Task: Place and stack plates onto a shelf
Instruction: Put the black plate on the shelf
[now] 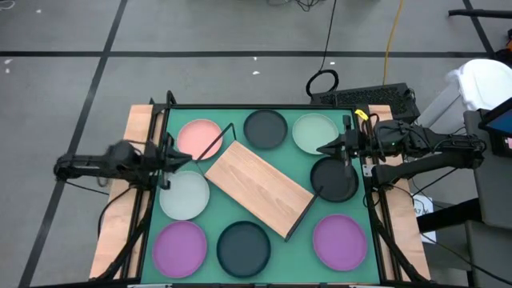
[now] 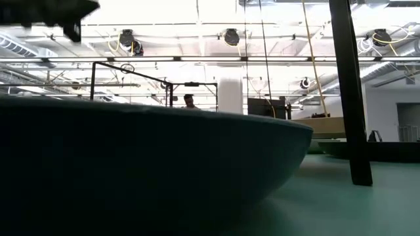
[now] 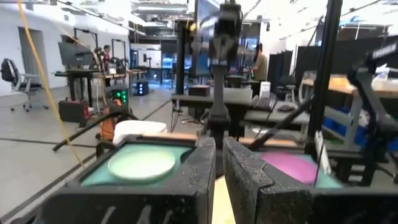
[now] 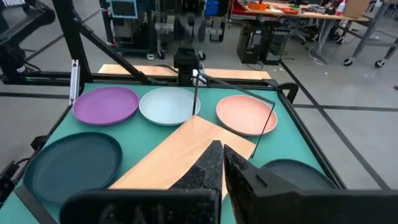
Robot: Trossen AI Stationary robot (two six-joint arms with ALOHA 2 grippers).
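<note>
Several plates lie flat on the green mat: pink [image 1: 200, 138], dark [image 1: 265, 128], pale green [image 1: 315, 133], black [image 1: 334, 178], two purple [image 1: 340, 240] [image 1: 180, 246], dark teal [image 1: 243, 246] and pale grey-green [image 1: 184, 194]. The shelf [image 1: 258, 188], a light wood board with black wire ends, lies slantwise across the middle of the mat. My left gripper [image 1: 186, 158] hovers shut at the mat's left edge, between the pink and the pale grey-green plate. My right gripper [image 1: 322, 149] hovers shut at the right edge, over the gap between the pale green and the black plate. Neither holds anything.
Black frame bars [image 1: 160, 120] stand at the mat's corners, and one post [image 2: 348, 92] shows in the low view. A keyboard [image 1: 368, 96] and cables lie beyond the far edge. The dark teal plate [image 2: 131, 164] fills most of the low view.
</note>
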